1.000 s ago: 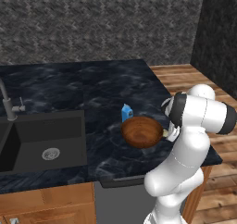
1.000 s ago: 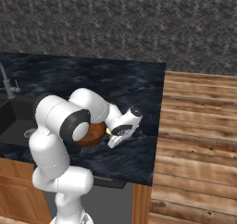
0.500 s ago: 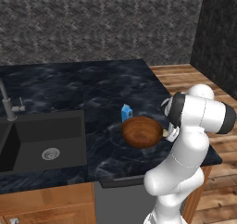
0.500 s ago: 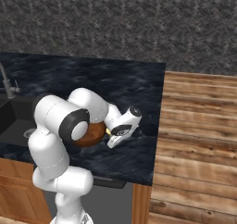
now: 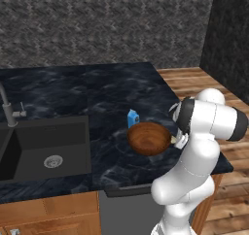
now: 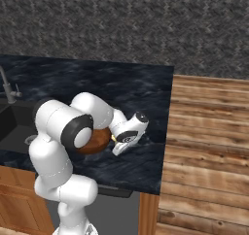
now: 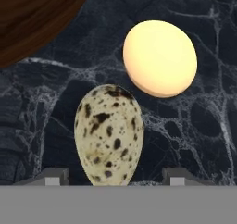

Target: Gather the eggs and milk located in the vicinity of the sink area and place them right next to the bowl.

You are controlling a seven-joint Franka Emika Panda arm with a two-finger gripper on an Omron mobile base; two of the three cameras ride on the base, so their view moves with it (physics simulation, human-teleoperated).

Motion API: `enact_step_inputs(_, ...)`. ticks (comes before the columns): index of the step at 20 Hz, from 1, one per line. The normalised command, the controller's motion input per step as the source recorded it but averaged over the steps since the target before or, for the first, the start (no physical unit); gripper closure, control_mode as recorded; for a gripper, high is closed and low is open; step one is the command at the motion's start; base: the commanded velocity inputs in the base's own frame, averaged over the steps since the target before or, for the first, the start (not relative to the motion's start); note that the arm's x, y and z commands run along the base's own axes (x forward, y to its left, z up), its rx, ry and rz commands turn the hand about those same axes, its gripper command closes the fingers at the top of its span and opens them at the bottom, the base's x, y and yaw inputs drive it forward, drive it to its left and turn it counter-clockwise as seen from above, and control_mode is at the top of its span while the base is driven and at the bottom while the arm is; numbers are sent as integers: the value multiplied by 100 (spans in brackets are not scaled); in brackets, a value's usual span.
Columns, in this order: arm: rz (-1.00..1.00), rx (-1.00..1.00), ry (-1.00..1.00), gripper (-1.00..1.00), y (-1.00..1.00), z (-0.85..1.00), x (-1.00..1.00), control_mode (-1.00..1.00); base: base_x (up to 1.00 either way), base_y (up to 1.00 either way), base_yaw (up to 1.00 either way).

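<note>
In the hand view a speckled egg [image 7: 109, 135] lies on the dark counter between my fingertips [image 7: 52, 176]. My gripper [image 7: 115, 177] is open, with a gap on each side of it. A pale cream-yellow egg [image 7: 159, 57] lies just beyond it, and the brown wooden bowl's rim [image 7: 32, 19] sits close by. From the base, the gripper [image 5: 177, 141] sits low at the right side of the bowl [image 5: 149, 138]. The blue milk carton [image 5: 133, 117] stands just behind the bowl. In the right base view my arm hides part of the bowl [image 6: 98, 140] left of my gripper [image 6: 116, 145].
The dark sink [image 5: 48, 146] with its round drain and thin faucet [image 5: 7, 108] lies at the left of the counter. The counter's right edge [image 6: 165, 132] drops to a wooden floor [image 6: 209, 146]. A dark wall stands at the back.
The gripper has opened around the speckled egg. The arm and hand stay beside the bowl, and nothing on the counter has visibly shifted.
</note>
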Motion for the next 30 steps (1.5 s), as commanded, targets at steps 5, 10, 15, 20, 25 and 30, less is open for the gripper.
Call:
enact_step_inputs(5, 0, 0, 0, -100, -23, 3, -7, -100, 0, 0, 0)
enact_step_inputs(10, 0, 0, -3, -100, -39, 23, -18, -100, 0, 0, 0)
enact_step_inputs(15, 0, 0, -19, -100, -12, 64, -24, -100, 0, 0, 0)
enact_step_inputs(20, 0, 0, -43, -100, 0, 99, -40, -100, 0, 0, 0)
enact_step_inputs(25, 0, 0, -48, -100, 0, 100, -55, -100, 0, 0, 0)
enact_step_inputs(30, 0, 0, -45, -100, 0, 97, -57, -100, 0, 0, 0)
